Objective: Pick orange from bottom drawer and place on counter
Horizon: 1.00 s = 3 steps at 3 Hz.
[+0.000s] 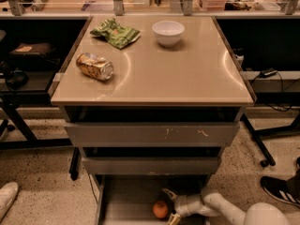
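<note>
The orange [160, 209] lies on the grey floor of the pulled-out bottom drawer [126, 198], near the lower edge of the view. My gripper [169, 205] reaches into that drawer from the right on a white arm. Its fingers [167, 192] stand open, one above and one below, just right of the orange and close to it. The beige counter [187, 74] tops the cabinet above.
On the counter sit a white bowl [168, 32], a crushed gold can [95, 66] and a green bag [115, 33]. Two upper drawers [150, 134] stick out slightly. A person's shoes show at the floor's left [6, 198] and right [280, 189].
</note>
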Tool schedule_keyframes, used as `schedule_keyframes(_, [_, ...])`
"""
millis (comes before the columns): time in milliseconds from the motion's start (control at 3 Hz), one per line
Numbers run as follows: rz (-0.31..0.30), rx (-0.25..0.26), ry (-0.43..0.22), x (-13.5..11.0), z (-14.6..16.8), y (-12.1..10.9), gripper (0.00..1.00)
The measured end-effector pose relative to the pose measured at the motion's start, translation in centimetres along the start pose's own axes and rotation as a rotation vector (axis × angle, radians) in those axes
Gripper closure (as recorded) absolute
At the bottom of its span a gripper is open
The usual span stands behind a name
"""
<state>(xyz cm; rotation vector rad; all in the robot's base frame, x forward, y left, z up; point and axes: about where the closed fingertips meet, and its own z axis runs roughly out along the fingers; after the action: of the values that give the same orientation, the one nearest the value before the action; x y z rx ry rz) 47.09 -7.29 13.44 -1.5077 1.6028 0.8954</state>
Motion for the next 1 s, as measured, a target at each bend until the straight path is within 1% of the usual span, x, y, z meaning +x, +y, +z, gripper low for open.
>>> schedule_keyframes(333, [-0.026,0.005,0.016,0.40,1.12,-0.19,0.00])
schedule_keyframes(667, [-0.026,0.006,0.017,0.42,1.15,-0.20,0.20])
schedule_keyframes(1000, [-0.026,0.006,0.017,0.42,1.16,-0.20,0.43])
